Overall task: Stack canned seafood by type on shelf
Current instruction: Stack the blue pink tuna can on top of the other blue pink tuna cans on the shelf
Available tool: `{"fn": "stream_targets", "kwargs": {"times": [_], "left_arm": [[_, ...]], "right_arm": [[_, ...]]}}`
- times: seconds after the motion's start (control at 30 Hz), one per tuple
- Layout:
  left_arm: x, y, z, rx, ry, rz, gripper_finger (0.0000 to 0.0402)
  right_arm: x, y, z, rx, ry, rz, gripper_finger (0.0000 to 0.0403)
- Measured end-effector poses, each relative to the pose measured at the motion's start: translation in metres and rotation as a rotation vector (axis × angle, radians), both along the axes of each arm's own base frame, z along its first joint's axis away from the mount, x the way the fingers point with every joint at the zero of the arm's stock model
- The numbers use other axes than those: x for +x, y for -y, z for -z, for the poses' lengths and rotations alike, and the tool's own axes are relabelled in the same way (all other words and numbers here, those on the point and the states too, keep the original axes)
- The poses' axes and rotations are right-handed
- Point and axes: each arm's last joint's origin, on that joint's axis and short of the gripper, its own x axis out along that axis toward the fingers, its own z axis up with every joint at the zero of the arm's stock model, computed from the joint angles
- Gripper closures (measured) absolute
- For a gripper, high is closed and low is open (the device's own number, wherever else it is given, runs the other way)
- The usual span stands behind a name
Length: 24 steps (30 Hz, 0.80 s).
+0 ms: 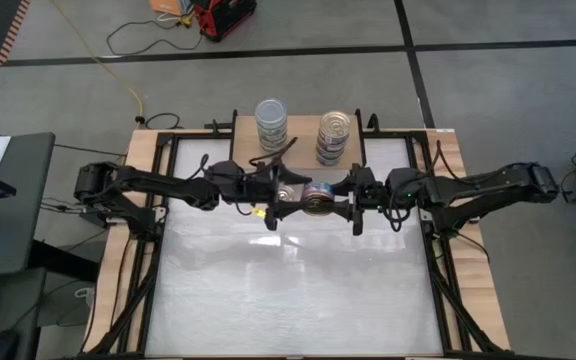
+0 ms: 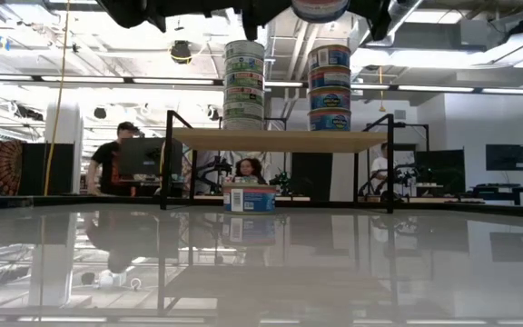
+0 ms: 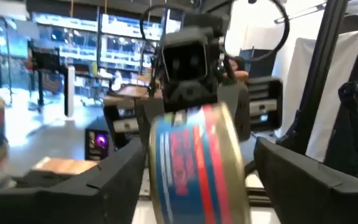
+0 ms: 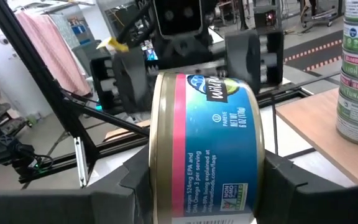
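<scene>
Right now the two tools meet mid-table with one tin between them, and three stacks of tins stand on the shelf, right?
No: the shelf holds two stacks, not three; the high view shows it. Left tool and right tool do meet around one tin.

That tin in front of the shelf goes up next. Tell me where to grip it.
Grip the tin by its curved side wall, coming in low from the open front. It stands upright, and the shelf board does not block a top-down reach.
</scene>
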Motion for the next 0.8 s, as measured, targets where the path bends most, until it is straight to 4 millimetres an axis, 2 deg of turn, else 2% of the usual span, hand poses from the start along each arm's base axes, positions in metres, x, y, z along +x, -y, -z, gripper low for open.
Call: {"fn": "stream_targets", "kwargs": {"times": [0.2,0.37,0.5,0.63,0.8], "left_arm": [[-0.012,0.001,-0.016,0.024,0.030,-0.018,0.0063],[-0.026,0.004,-0.025,0.078,-0.037,-0.073,0.0052],[-0.034,0.021,-0.026,0.186,-0.110,-0.132,0.0053],[-0.040,0.045,-0.023,0.359,-0.200,-0.262,0.0054],[-0.044,0.070,-0.012,0.473,-0.273,-0.313,0.0054]], "right_arm": [[0.000,0.000,0.001,0.002,-0.010,-0.001,0.0187],[-0.004,0.000,-0.001,0.005,-0.008,0.000,0.0189],[-0.015,0.001,-0.012,0.018,0.035,0.000,0.0186],[-0.030,0.002,-0.029,0.039,0.026,0.003,0.0188],[-0.044,0.010,-0.053,0.042,0.013,0.042,0.0186]]}}
